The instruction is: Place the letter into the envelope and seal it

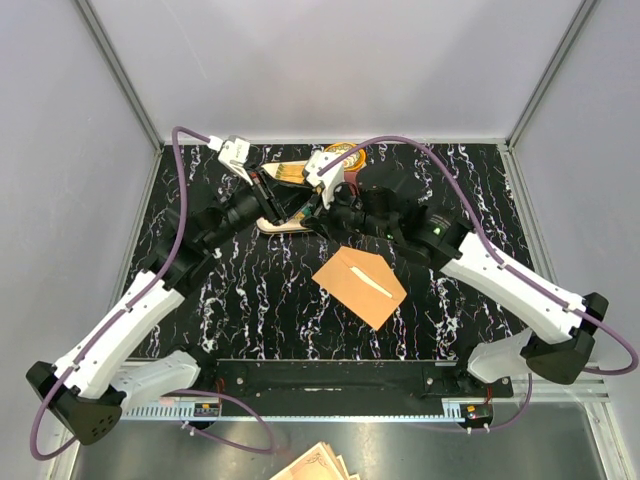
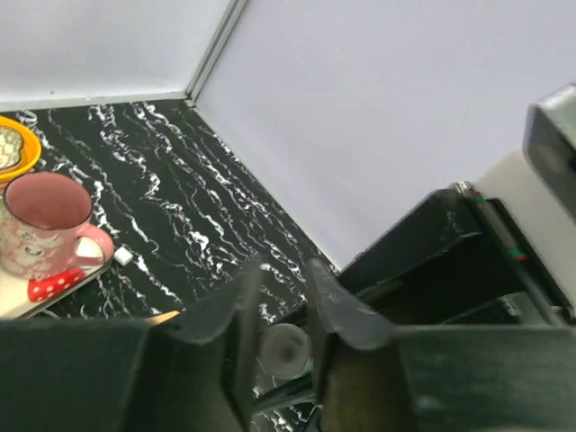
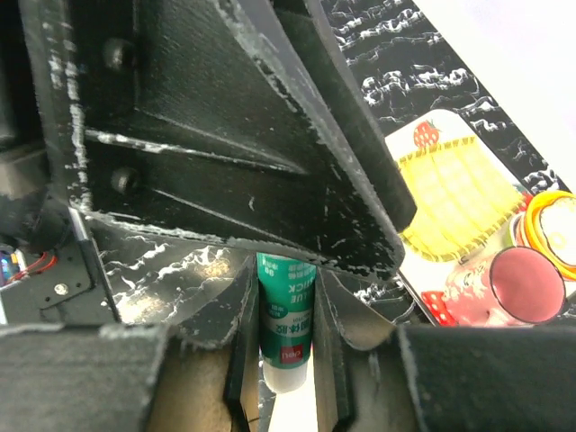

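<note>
The orange-tan envelope (image 1: 358,287) lies flat at mid-table with a thin pale strip across it. The letter does not show as a separate sheet. Both grippers meet over the back of the table, apart from the envelope. My right gripper (image 3: 286,270) (image 1: 316,207) is shut on a green glue stick (image 3: 286,315), whose far end is hidden under the left gripper's black body. In the left wrist view my left gripper (image 2: 281,270) (image 1: 282,205) has its fingers against both sides of the stick's round whitish end (image 2: 285,349).
A tray (image 3: 450,193) (image 2: 27,301) with a pink mug (image 3: 526,286) (image 2: 40,220) sits at the back, under and beside the grippers. An orange plate (image 1: 345,150) stands behind it. A stack of ornate beige paper (image 1: 315,465) lies off the table's front edge.
</note>
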`<state>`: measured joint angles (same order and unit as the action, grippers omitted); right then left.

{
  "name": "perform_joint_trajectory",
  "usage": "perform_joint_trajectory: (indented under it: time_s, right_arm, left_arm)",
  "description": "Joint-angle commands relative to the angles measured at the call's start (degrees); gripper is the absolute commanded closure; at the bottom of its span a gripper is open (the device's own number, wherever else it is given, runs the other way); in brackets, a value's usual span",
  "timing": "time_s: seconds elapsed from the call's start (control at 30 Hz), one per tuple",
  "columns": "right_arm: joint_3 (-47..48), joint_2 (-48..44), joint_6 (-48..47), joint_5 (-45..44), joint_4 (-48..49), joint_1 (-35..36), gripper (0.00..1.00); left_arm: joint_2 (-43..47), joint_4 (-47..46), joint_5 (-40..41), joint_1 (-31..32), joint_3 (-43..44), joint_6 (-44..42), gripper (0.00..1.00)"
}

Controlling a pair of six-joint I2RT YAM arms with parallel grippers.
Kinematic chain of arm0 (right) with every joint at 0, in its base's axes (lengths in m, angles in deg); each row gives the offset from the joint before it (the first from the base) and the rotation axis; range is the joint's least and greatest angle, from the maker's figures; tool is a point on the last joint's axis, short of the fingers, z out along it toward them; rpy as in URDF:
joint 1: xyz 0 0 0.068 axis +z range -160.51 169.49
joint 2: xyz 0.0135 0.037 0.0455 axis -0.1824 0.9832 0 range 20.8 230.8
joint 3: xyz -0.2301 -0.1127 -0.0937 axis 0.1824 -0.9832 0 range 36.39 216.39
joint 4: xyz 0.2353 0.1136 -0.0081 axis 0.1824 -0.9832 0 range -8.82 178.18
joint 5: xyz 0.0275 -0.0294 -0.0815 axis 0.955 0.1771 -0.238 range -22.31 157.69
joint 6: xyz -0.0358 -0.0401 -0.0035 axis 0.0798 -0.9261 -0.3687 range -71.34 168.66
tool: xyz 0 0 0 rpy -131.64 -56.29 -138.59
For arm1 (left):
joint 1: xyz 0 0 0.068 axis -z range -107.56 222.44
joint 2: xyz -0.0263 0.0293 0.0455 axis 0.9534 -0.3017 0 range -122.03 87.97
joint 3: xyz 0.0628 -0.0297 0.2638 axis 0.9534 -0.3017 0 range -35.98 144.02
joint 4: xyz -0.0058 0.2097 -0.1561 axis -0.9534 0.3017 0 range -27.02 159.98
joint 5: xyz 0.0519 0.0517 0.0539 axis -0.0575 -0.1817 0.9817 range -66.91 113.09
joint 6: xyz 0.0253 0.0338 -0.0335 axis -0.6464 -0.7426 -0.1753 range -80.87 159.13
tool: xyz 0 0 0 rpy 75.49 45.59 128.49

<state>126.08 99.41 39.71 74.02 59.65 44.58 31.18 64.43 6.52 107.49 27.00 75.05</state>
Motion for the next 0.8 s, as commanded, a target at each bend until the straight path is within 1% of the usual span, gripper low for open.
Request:
perform_joint_trajectory:
  time_s: [0.0,0.03,0.1,0.13,0.17,0.2,0.27,0.3,0.43,0.5,0.57,0.6,0.63,0.67,0.7,0.73,0.77]
  right_arm:
    - [3.6,0.4,-2.3,-6.1,1.0,0.9,1.0]
    - [3.9,0.3,-1.9,-6.0,0.9,0.9,1.0]
    - [4.3,0.3,-1.5,-6.1,0.1,0.8,1.0]
    - [4.3,0.3,-1.3,-7.8,-0.2,0.8,1.0]
    - [4.3,0.2,-1.2,-8.3,-0.1,0.8,1.0]
    - [4.3,0.1,-1.2,-8.5,0.0,0.9,1.0]
    - [4.4,0.2,-0.9,-8.4,0.2,0.7,1.0]
    - [4.6,0.4,-0.9,-8.2,0.3,0.8,1.0]
    - [4.8,0.6,-0.6,-8.1,0.3,0.8,1.0]
    - [4.6,0.5,-0.5,-8.3,0.4,0.8,1.0]
    - [4.5,0.5,-0.1,-8.2,0.4,0.8,1.0]
    - [4.5,0.4,0.0,-8.0,0.4,0.8,1.0]
    - [4.4,0.5,0.1,-7.6,0.3,0.8,1.0]
    - [4.5,0.2,0.6,-7.2,0.3,0.7,1.0]
    - [4.5,0.1,1.1,-4.2,0.3,0.4,1.0]
    - [4.5,-0.2,2.1,-2.0,0.2,-1.4,1.0]
    - [4.7,-0.6,4.5,0.8,0.2,-2.5,1.0]
  left_arm:
    - [-0.2,-0.8,1.3,0.5,2.0,-0.6,0.84]
    - [0.1,-1.3,0.8,0.5,0.7,-0.2,0.91]
    - [0.8,-2.7,0.2,0.2,-0.3,1.3,0.96]
    - [0.9,-3.2,-0.4,-0.1,-1.4,2.0,0.93]
    - [1.0,-4.3,-0.8,-0.4,-1.9,3.8,0.78]
    - [1.1,-4.9,-0.8,-0.4,-2.3,4.6,0.66]
    - [0.5,-5.8,-1.0,-0.4,-3.0,5.7,0.47]
    - [0.3,-5.8,-1.0,-0.4,-2.9,6.0,0.42]
    - [-0.9,-6.0,-1.3,-0.4,-2.4,7.1,0.43]
    - [-0.9,-6.1,-1.7,-0.4,-2.4,7.2,0.46]
    - [-0.8,-6.5,-1.5,-0.4,-2.6,7.2,0.6]
    - [-0.7,-6.9,-1.6,-0.4,-3.1,7.2,0.68]
    - [-0.3,-7.4,-2.0,-0.6,-3.4,7.1,0.86]
    - [-0.2,-9.2,-4.2,-1.3,-3.7,7.2,0.93]
    - [-0.1,-10.2,-5.9,-1.9,-4.7,7.5,1.0]
    - [0.1,-11.4,-7.7,-2.5,-5.0,8.2,1.0]
    - [0.1,-14.4,-12.6,-4.3,-5.4,8.9,1.0]
